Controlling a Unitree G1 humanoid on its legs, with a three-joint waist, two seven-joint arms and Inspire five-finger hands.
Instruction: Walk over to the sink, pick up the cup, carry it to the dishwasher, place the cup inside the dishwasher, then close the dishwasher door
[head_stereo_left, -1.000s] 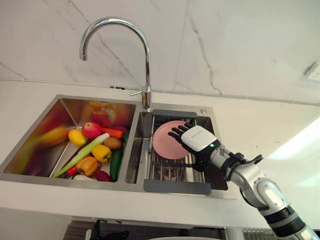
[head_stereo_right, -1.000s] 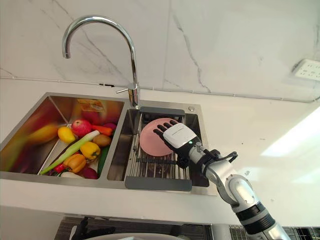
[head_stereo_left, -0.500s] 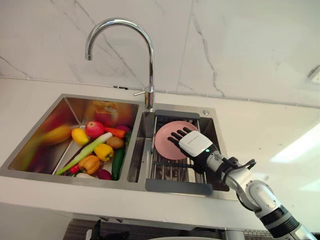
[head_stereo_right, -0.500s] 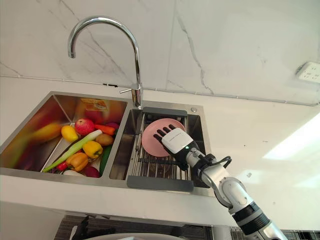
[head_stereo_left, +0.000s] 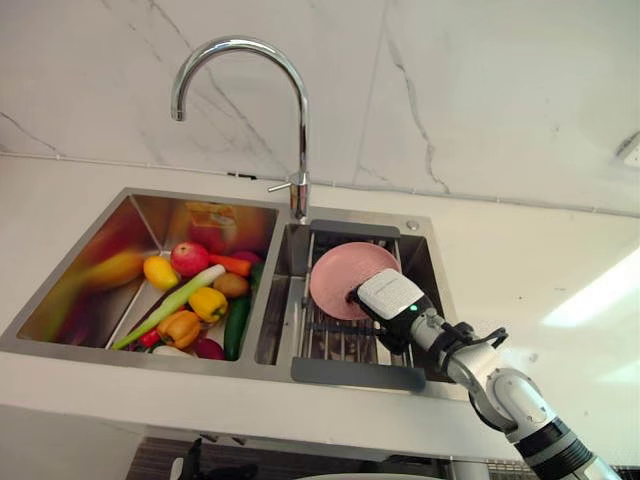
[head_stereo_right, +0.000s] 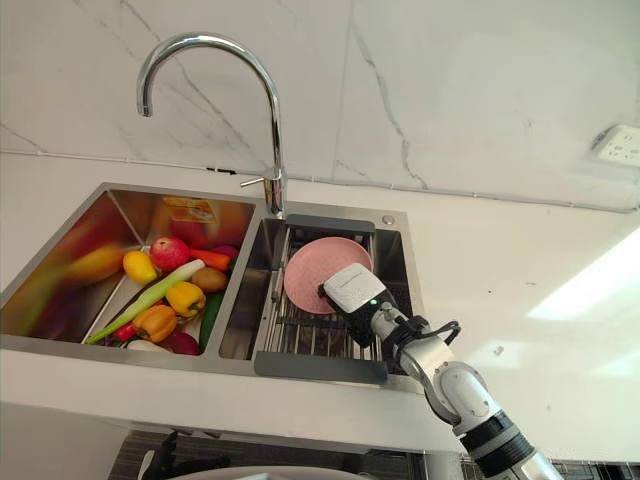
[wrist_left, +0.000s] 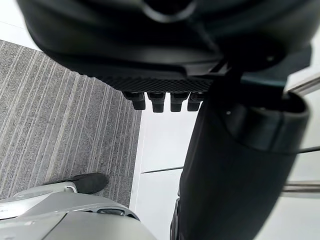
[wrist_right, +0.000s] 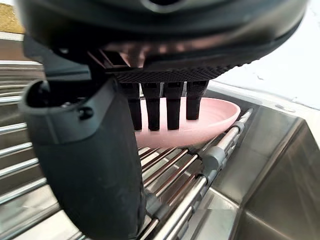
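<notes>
The scene is brightly lit; a glaring streak is thrown across the bench (head_stereo_left: 590, 295) right of the robot hand (head_stereo_left: 392, 297).

The right hand (head_stereo_left: 392, 298) is low in the right bowl of the sink (head_stereo_left: 100, 352), over the wire rack (head_stereo_left: 335, 342). The pink dish (head_stereo_left: 338, 272) stands right at its fingers (wrist_right: 173, 107). Sink walls are close on both sides. The tall tap (head_stereo_left: 300, 130) bends over just behind. Vegetables (head_stereo_left: 195, 305) fill the left bowl. There is open room above the hand and over the white surface (head_stereo_left: 520, 270) on the right.
</notes>
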